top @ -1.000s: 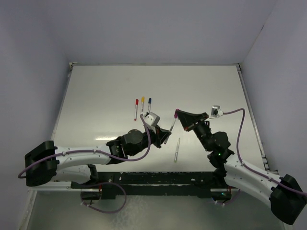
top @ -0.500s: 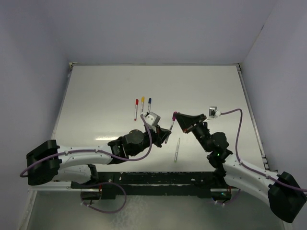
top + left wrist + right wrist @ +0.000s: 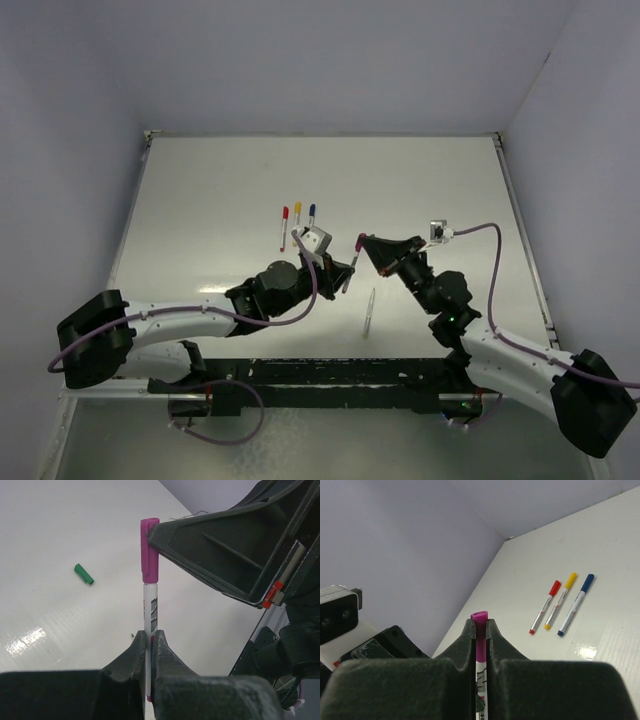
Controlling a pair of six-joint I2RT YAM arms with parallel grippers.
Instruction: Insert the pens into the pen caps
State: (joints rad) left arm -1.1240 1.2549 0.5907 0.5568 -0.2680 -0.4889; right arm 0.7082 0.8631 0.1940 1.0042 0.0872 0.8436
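Observation:
My left gripper [image 3: 345, 276] is shut on the white barrel of a pen [image 3: 151, 607] and holds it above the table. The purple cap [image 3: 149, 550] sits on the pen's far end. My right gripper [image 3: 363, 243] is shut on that purple cap [image 3: 480, 630], with the barrel [image 3: 481, 680] running back between its fingers. Three capped pens, red [image 3: 284, 228], yellow [image 3: 296, 221] and blue [image 3: 310, 223], lie side by side on the table behind. A bare pen [image 3: 369, 312] lies near the front. A green cap [image 3: 84, 574] lies loose on the table.
The white table [image 3: 440, 190] is walled on the left, back and right. The capped pens also show in the right wrist view: red [image 3: 544, 607], yellow [image 3: 560, 600], blue [image 3: 576, 605]. The arm bases and a black rail [image 3: 330, 375] run along the near edge.
Both grippers have shifted slightly, with the pen and purple cap between them. The left wrist has turned a little. The pens on the table have not moved.

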